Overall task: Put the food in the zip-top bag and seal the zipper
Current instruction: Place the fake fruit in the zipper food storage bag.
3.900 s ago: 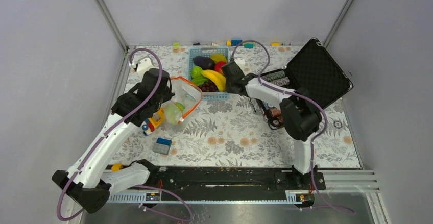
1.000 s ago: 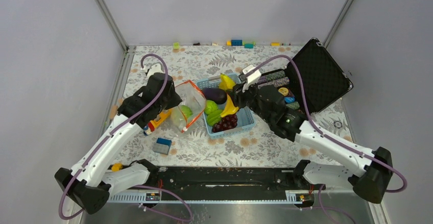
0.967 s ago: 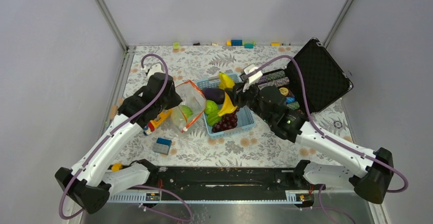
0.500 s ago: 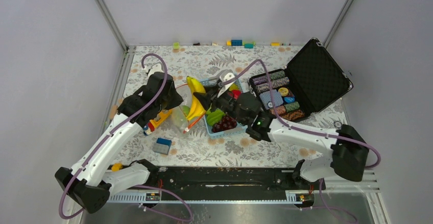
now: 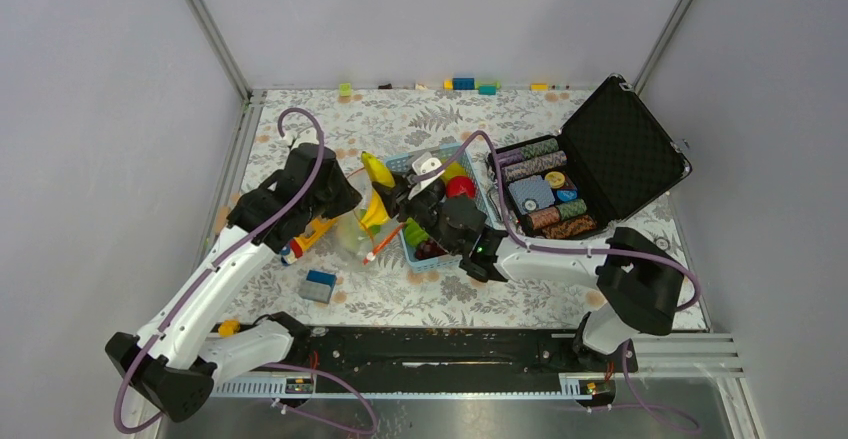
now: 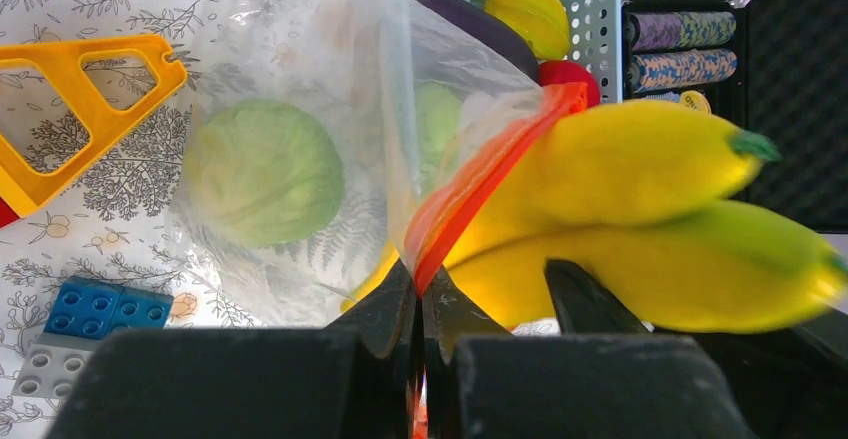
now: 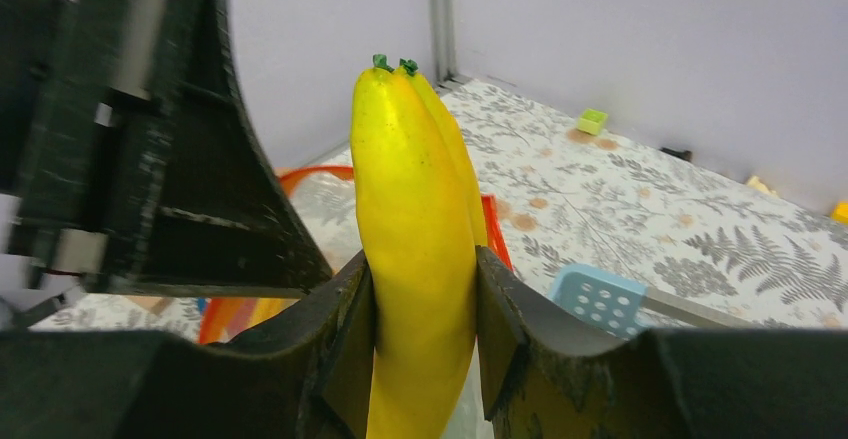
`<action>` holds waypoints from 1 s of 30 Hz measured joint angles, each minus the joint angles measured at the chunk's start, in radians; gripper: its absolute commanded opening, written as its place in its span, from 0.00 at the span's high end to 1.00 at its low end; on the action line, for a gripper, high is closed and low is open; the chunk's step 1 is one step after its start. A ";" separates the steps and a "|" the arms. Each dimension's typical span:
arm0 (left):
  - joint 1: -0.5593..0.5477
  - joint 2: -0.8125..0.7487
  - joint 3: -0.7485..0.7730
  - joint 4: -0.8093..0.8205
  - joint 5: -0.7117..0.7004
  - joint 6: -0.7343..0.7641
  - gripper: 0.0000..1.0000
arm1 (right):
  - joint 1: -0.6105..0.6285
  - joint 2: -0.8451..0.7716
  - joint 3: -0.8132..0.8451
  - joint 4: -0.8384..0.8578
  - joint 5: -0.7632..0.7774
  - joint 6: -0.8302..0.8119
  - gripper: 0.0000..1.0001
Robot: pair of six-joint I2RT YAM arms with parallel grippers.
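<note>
The zip-top bag [image 6: 300, 69] is filling the middle of our left wrist view; our right gripper [image 7: 424, 324] is clamping the banana [image 7: 412, 189] at its mouth, perhaps partly inside; the cabbage [image 6: 262, 171] is sitting inside, centre left; our left gripper [image 6: 418, 304] is pinching the zipper [image 6: 480, 174] at bottom centre.

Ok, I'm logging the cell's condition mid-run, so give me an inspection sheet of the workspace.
Surface: floral-print table.
Job's things: clear zip-top bag holds a green cabbage; banana at its orange-red zipper; red apple and other produce in light-blue basket.
Clutter: open poker chip case, blue brick, yellow toy frame, small blocks at far edge.
Grippers: left gripper shut on the zipper; right gripper shut on the banana.
Cables: purple cables loop along both arms.
Surroundings: grey walls, metal frame posts.
</note>
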 measured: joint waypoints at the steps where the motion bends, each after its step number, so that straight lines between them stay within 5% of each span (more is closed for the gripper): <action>1: 0.000 -0.004 0.000 0.001 0.002 0.000 1.00 | 0.000 0.011 -0.003 0.008 0.016 -0.011 0.86; 8: 0.000 -0.013 0.000 0.002 0.006 -0.003 1.00 | 0.000 0.023 -0.014 0.037 0.055 -0.045 0.80; 16: 0.000 -0.013 0.000 0.002 0.005 -0.023 1.00 | 0.040 0.014 -0.116 0.053 -0.024 -0.115 0.61; 21: 0.000 -0.013 0.000 -0.002 0.005 -0.028 1.00 | 0.058 -0.004 -0.145 0.024 -0.037 -0.119 0.21; 30: 0.000 -0.029 -0.006 0.006 0.010 -0.019 1.00 | 0.058 -0.025 -0.021 -0.261 0.059 -0.032 0.01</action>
